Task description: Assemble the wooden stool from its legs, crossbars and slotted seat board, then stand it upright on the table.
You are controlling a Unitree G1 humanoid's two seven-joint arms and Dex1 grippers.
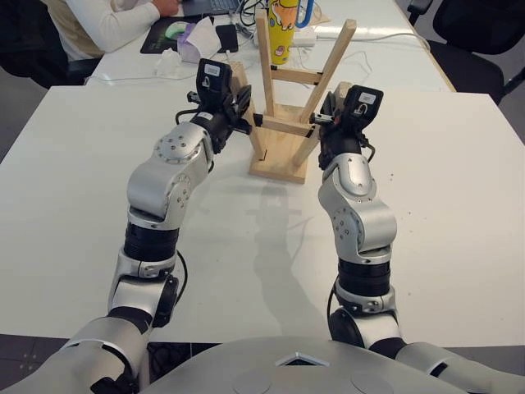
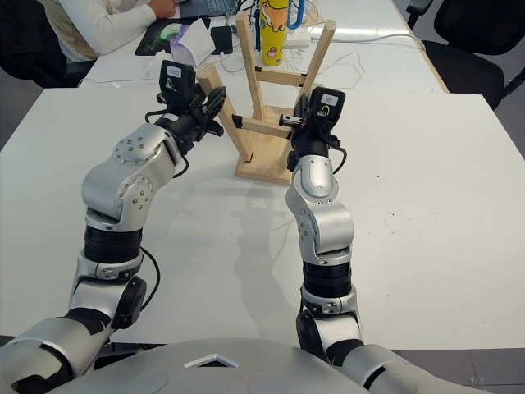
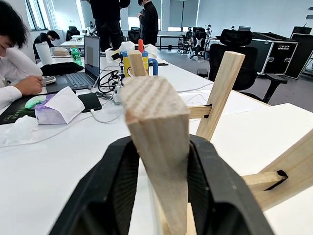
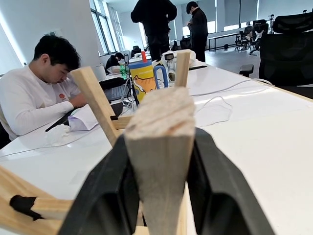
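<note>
A pale wooden stool [image 1: 287,125] sits upside down on a wide white table [image 1: 82,164], its flat seat board [image 1: 279,170] on the tabletop and its four square legs pointing up, joined by thin crossbars [image 1: 297,75]. The left gripper [image 3: 161,144] has its black fingers [image 3: 117,181] closed tight on the sides of one leg near its top, and the right gripper [image 4: 159,147] is clamped in the same way on the leg across from it.

Behind, a second white table [image 1: 385,20] carries a tall yellow cup with a blue handle [image 1: 283,29], an open laptop [image 3: 85,61], loose cables and crumpled tissue. Black office chairs [image 1: 476,33] and dark equipment cases [image 3: 283,49] stand in the open office beyond.

A small white sticker [image 1: 212,71] tops each wrist housing, its print too small to read.
</note>
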